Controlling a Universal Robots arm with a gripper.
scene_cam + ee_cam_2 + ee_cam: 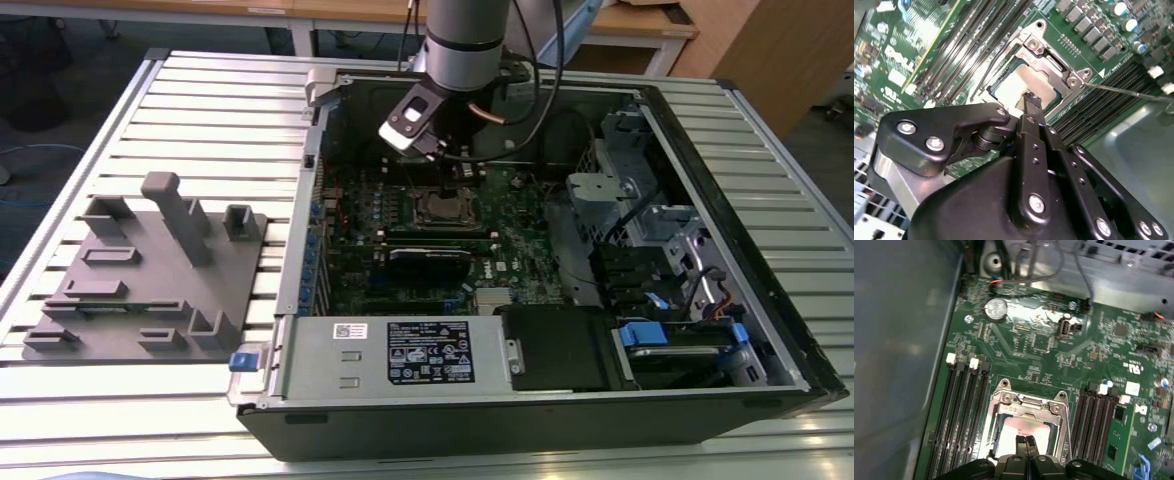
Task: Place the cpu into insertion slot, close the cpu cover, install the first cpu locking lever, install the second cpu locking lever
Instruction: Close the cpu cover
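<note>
Fingers: my fingers [1021, 442] rise black from the bottom centre of the first wrist view, tips clenched together with nothing between them.
Cpu: the cpu [1019, 426] is a small flat square with a pale silver-tan top, lying level inside the insertion slot [438, 208] at the centre of the exterior view.
Cpu cover: the cpu cover [1026, 407], a thin silvery frame, lies around the chip, which shows through its window.
Cpu to fingers: my tips sit over the chip's lower edge; contact I cannot tell.
Surroundings: green board [1039, 345], long black memory slots [961, 410] at lower left.
Counter: slatted metal counter [200, 100] under the open computer case [534, 415].
</note>
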